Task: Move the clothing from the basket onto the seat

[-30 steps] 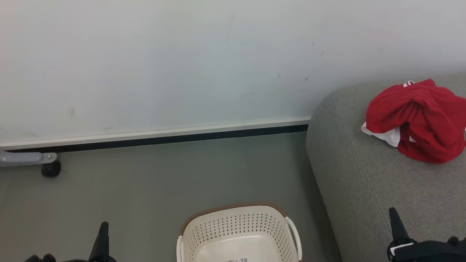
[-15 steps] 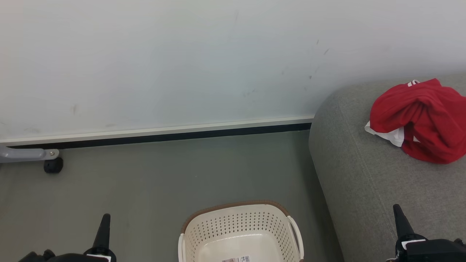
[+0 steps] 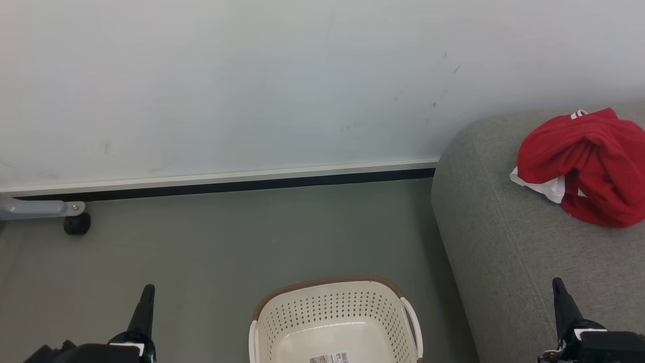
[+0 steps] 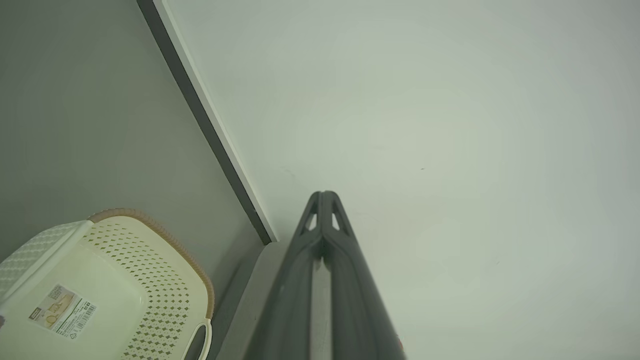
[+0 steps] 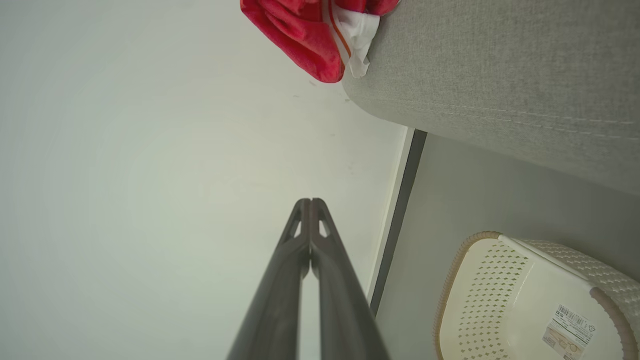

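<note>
Large grey fabric-upholstered sofa seat (image 3: 504, 262): carries clothing, a crumpled soft red fabric heap with white trim (image 3: 579, 151), near far corner. Small cream perforated plastic basket, brown rim (image 3: 327, 282): visible interior bare. Clothing judged light, limp, sturdy; pinch raised fold. Left gripper (image 3: 147, 292), right gripper (image 3: 558, 285): fingers pressed together, holding nothing.
</note>
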Motion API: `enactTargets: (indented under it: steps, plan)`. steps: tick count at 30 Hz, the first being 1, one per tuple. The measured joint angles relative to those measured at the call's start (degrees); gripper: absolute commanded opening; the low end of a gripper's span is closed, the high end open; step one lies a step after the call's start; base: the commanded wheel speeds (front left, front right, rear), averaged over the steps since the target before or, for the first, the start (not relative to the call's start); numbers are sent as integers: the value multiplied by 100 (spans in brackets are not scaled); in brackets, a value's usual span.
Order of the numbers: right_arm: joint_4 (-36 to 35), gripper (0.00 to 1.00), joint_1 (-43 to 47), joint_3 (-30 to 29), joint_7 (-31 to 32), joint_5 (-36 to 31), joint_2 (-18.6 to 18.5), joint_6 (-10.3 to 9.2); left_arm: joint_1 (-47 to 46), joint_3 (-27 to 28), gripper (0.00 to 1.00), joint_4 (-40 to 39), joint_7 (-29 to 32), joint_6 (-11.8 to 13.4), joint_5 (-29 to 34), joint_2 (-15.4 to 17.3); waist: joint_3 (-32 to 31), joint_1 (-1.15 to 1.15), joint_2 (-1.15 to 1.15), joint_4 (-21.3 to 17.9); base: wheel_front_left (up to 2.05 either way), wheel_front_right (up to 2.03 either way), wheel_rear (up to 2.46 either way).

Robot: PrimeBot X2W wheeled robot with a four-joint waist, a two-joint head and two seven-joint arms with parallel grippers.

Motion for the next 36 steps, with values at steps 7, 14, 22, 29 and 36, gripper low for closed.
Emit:
enactTargets:
  steps: [7,14,22,29,36]
  plan:
    - [19,0,-40,-165,143,449,63,92,-111,82,0,37,129,-99,-417,-51,23,0,0,28,0,0,0]
    - [34,0,-110,-238,190,626,91,130,-185,113,0,60,180,-144,-633,-88,32,0,0,40,0,0,0]
    - [35,0,-110,-240,190,632,93,130,-185,113,0,63,180,-144,-633,-89,32,0,0,40,0,0,0]
    - [35,0,-110,-240,190,632,93,130,-185,113,0,63,180,-144,-634,-89,32,0,0,39,0,0,0]
    - [35,0,-110,-240,190,633,93,130,-185,113,0,63,180,-144,-635,-89,32,0,0,39,0,0,0]
